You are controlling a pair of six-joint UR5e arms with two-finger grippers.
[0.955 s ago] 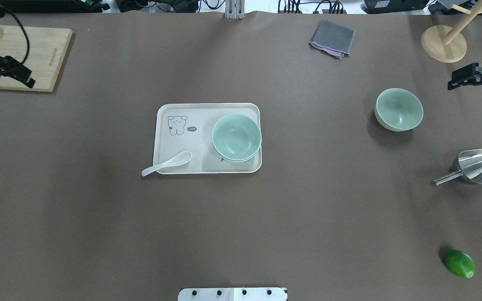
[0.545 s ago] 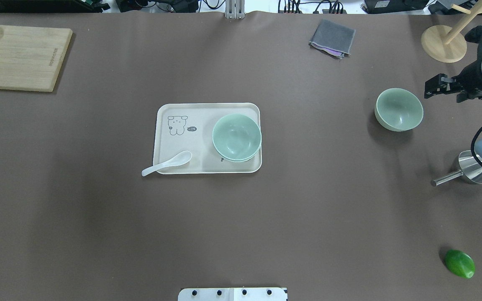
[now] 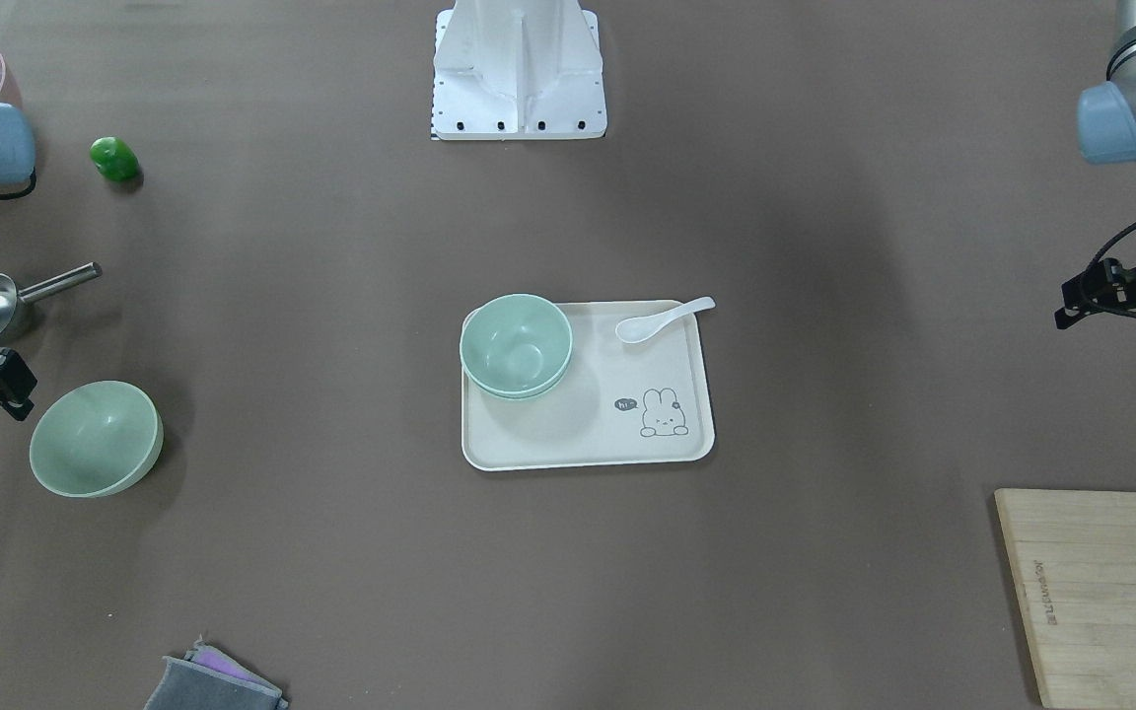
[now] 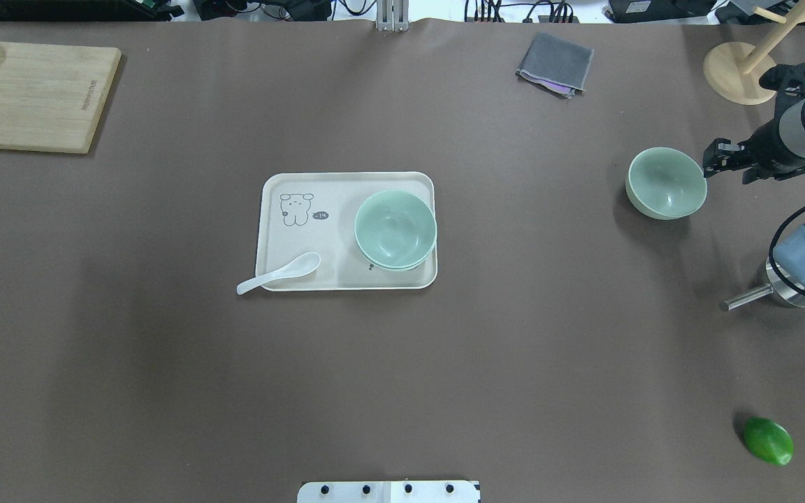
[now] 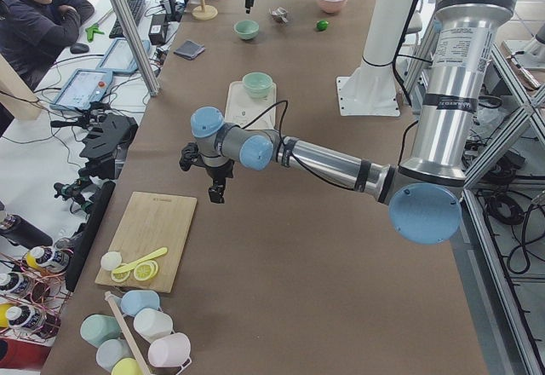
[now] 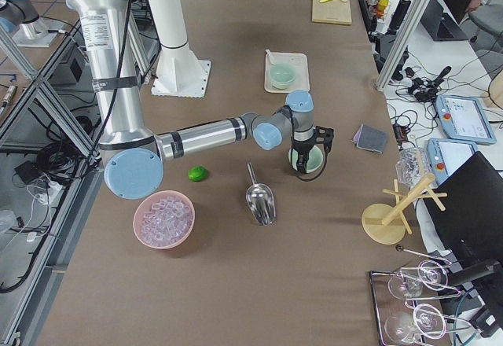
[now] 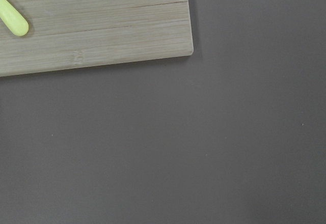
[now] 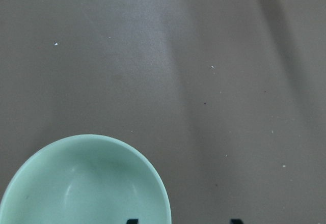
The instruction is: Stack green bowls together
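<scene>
Two pale green bowls [image 4: 395, 229] sit nested on the right half of a cream tray [image 4: 305, 185] at mid-table. A third green bowl [image 4: 666, 183] stands alone and upright on the table's right side. My right gripper [image 4: 711, 158] hovers just off that bowl's right rim, open. In the right wrist view its two dark fingertips [image 8: 132, 220] peek in at the bottom, one over the bowl [image 8: 86, 183] rim, the other over bare table. My left gripper [image 3: 1063, 304] hangs at the far left table edge over bare mat and looks open, holding nothing.
A white spoon [image 4: 280, 274] overhangs the tray's front-left corner. A cutting board [image 4: 39, 94] with yellow pieces lies at the back left. A grey cloth [image 4: 556, 63], wooden stand [image 4: 741, 73], metal scoop [image 4: 745, 300] and glossy green lump [image 4: 768, 440] are on the right.
My right gripper has come in leftward to the lone bowl's right rim. My left gripper has pulled off the cutting board to the table's left edge. The bowls have not moved.
</scene>
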